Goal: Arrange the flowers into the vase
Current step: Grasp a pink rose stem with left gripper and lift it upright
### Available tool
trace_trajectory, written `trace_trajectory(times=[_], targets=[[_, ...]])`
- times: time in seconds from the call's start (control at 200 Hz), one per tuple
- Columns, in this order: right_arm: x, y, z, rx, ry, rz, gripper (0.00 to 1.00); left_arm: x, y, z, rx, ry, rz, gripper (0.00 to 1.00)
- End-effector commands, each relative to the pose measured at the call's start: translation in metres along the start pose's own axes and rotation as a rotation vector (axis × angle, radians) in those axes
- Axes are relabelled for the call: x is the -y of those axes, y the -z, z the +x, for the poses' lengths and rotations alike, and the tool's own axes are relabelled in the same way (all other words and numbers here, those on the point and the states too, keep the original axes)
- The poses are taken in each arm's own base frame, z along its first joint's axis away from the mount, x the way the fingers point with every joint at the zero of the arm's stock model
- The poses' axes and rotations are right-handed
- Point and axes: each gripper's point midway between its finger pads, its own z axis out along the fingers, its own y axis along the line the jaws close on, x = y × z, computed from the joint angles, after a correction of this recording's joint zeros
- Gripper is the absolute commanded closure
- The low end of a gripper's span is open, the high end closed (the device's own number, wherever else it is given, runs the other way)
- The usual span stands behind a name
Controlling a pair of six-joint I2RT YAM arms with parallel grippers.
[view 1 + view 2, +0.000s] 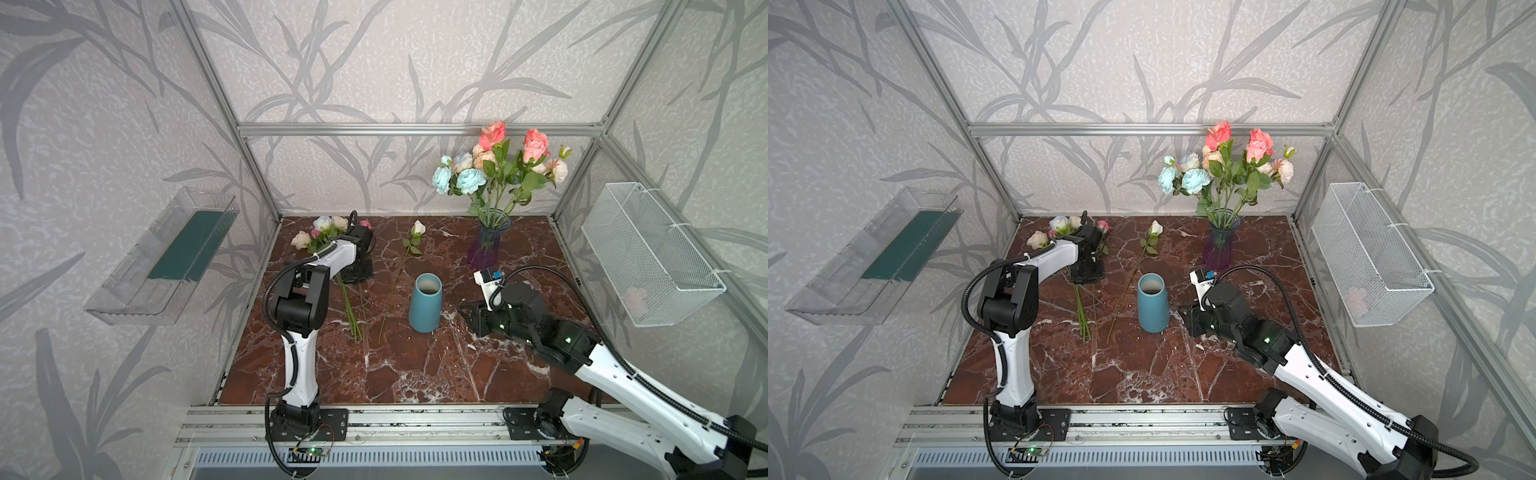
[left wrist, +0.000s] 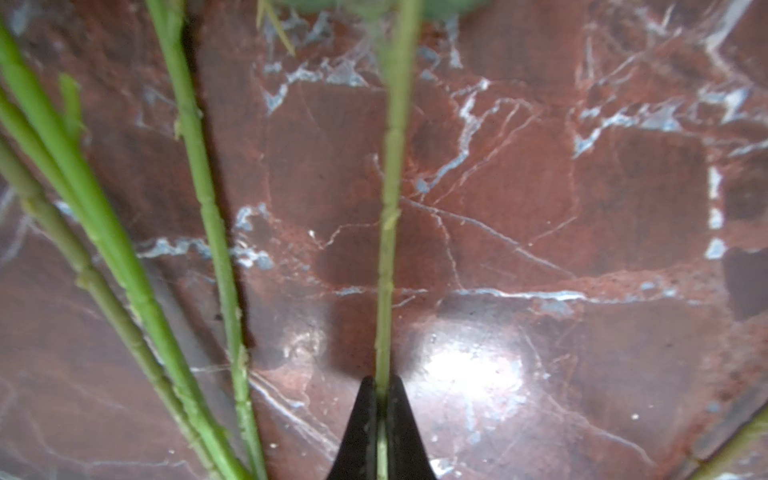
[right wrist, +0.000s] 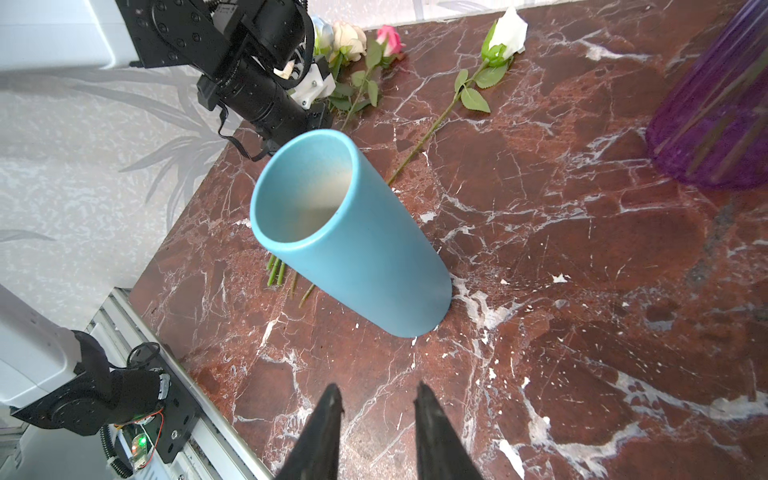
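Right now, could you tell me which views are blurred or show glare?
Left wrist view: soft focus, the stem blurred, a bright glare patch on the table. Right wrist view: sharp, blue vase crisp. Both top views: sharp, evenly lit.

The marble-look tabletop (image 1: 415, 374) shines glossy, the blue vase (image 1: 424, 307) is smooth and matt, the purple vase (image 1: 484, 249) clear ribbed glass.
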Motion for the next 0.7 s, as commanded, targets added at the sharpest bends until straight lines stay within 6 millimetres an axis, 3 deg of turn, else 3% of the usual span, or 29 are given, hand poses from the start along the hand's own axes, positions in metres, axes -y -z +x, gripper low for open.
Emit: trace_trajectory(times=[0.0, 0.26, 0.45, 0.58, 0.695], targets=[[-0.012, 0.014, -0.02, 0.043, -0.009, -0.032, 0.69, 0.007, 0.04, -0.015, 0.078, -0.004, 0.046, 1.0], [-0.022, 0.027, -0.034, 0.081, -0.009, -0.066, 0.69, 0.016, 0.132, -0.033, 0.304, 0.009, 0.203, 1.0], [-0.029, 0.025, -0.047, 0.109, -0.005, -0.083, 0.69, 0.014, 0.199, -0.029, 0.517, 0.002, 0.328, 1.0], [-0.044, 0.025, -0.065, 0.137, 0.014, -0.128, 0.69, 0.026, 0.265, -0.023, 0.716, -0.043, 0.508, 1.0], [-0.064, 0.031, -0.089, 0.187, 0.052, -0.191, 0.68, 0.042, 0.324, -0.002, 0.881, -0.143, 0.705, 1.0]])
